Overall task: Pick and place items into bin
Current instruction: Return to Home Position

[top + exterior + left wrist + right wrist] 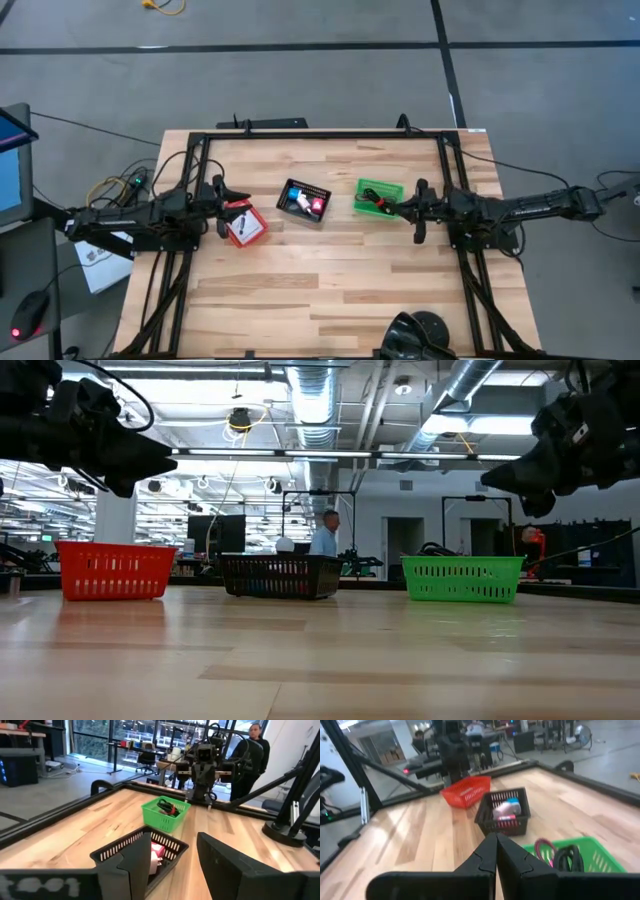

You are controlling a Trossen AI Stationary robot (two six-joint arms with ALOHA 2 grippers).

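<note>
Three small baskets stand in a row on the wooden table: a red one (243, 226) holding a white card with a black mark, a black one (304, 201) holding blue, pink-red and pale pieces (507, 809), and a green one (378, 194) holding a black-and-red cord (167, 807). My left gripper (175, 870) hangs open and empty above the table at the red basket's far-left side (228, 203), pointing level toward the black basket (145, 851). My right gripper (496, 854) is shut and empty, raised over the green basket's near-right edge (398, 209).
Black frame rails (320, 135) run along the table's far, left and right sides. A glossy black lump (420, 335) sits at the near edge. People stand beyond the table (325, 535) (252, 750). Bare wood lies in front of the baskets (320, 280).
</note>
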